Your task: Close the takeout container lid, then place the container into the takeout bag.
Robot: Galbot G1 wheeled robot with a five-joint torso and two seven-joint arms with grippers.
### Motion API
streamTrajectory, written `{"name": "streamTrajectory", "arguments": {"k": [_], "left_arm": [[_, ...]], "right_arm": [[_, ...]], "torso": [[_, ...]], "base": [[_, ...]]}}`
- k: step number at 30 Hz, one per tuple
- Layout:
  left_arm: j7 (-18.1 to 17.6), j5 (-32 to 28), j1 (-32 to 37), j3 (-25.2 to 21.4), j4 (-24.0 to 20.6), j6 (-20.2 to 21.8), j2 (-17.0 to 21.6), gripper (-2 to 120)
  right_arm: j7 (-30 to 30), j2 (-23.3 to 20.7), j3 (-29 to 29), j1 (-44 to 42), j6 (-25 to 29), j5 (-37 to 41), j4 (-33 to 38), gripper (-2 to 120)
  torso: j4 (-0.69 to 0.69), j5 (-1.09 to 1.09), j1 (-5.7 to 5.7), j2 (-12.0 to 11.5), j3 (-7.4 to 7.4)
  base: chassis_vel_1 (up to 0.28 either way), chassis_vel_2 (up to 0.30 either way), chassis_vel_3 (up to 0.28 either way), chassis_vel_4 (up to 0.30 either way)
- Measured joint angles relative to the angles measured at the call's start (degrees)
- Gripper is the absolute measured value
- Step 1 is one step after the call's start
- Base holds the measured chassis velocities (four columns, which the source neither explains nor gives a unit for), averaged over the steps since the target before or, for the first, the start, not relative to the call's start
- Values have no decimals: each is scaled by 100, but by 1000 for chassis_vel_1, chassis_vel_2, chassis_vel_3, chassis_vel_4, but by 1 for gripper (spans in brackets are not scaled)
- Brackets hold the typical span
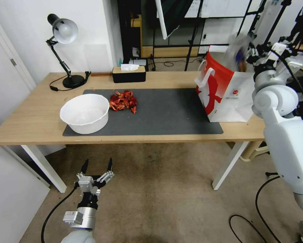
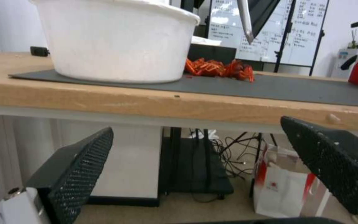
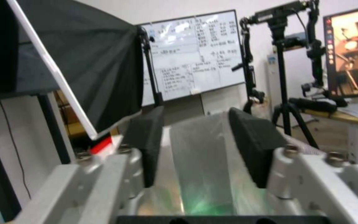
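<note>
Container (image 3: 202, 155) between right fingers (image 3: 251, 146)

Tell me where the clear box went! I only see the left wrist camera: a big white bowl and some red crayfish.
Observer: The right gripper holds the clear box in the air, jaws opening to let it go, right above the bag.
Operator: Is the bag standing up?
Observer: Yes, upright at the right end of the table, partly on the dark mat.
Operator: What's way behind my bowl?
Observer: A desk lamp at the back left corner, far from your left gripper, which hangs below the table's front edge.
</note>
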Motion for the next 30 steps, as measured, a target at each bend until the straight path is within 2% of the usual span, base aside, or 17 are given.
{"name": "streamTrajectory", "arguments": {"k": [2, 4, 5, 6, 8, 10, 12, 14, 18, 20, 22, 24, 26, 28, 30], "left_arm": [[-4, -23, -11, -16, -22, 6, 11, 100], [-5, -28, -13, -17, -27, 7, 13, 100], [-5, -45, -22, -21, -38, 10, 20, 100], [-3, -55, -23, -22, -42, 10, 21, 100], [-1, -62, -24, -22, -44, 11, 21, 100], [18, -76, -12, -21, -54, 34, 23, 100], [25, -77, -11, -20, -54, 35, 23, 100], [60, -107, -13, -21, -51, 36, 23, 100], [55, -112, -44, -53, -51, 31, 15, 100], [32, -113, -73, -108, -78, 28, 7, 100], [32, -114, -73, -109, -83, 28, 8, 100], [22, -130, -62, -128, -104, 15, 8, 100], [23, -135, -56, -128, -105, 6, 8, 100], [66, -145, -23, -136, -101, -50, 3, 100], [75, -145, -12, -136, -100, -56, 2, 100]], "right_arm": [[10, 13, 3, -40, -6, -5, 24, 57], [9, 16, 3, -46, -2, -5, 31, 59], [-31, 24, -1, -63, 35, -2, 67, 67], [-67, 24, -6, -68, 72, 0, 92, 70], [-92, 24, -10, -70, 95, 1, 111, 72], [-356, 2, -35, -119, 280, 55, 377, 85], [-419, -10, -43, -139, 309, 62, 457, 87], [-780, -86, -122, -320, 448, 18, 945, 98], [-1065, -158, -200, -662, 516, -47, 1479, 100], [-1286, -214, -223, -1164, 577, -199, 1890, 100], [-1301, -218, -222, -1215, 581, -218, 1920, 100], [-1484, -235, -192, -2164, 748, -684, 2338, 100], [-1502, -227, -186, -2274, 777, -757, 2374, 100], [-1563, -66, -102, -3016, 1083, -1286, 2556, 100], [-1569, -35, -87, -3125, 1135, -1353, 2570, 100]], "torso": [[0, 0, 0, 0, 0], [0, 0, 0, 0, 0], [0, 0, 0, 0, 0], [0, 0, 0, 0, 0], [0, 0, 0, 0, 0], [0, -1, 0, 0, 0], [1, -1, 0, 0, 0], [1, -2, 0, 0, -1], [2, -2, 0, 0, -1], [1, -1, 0, 0, -1], [1, 0, 0, 0, -1], [-1, 1, 0, 0, -1], [-2, 1, -1, 0, -1], [1, -1, -1, 0, -1], [1, 0, -1, 0, -2]], "base": [[0, 0, 0, 0], [0, 0, 0, 0], [0, 0, 0, 0], [0, 0, 0, 0], [0, 0, 0, 0], [0, 0, 0, 0], [0, 0, 0, 0], [0, 0, 0, 0], [0, 0, 0, 0], [0, 0, 0, 0], [0, 0, 0, 0], [0, 0, 0, 0], [0, 0, 0, 0], [0, 0, 0, 0], [0, 0, 0, 0]]}}
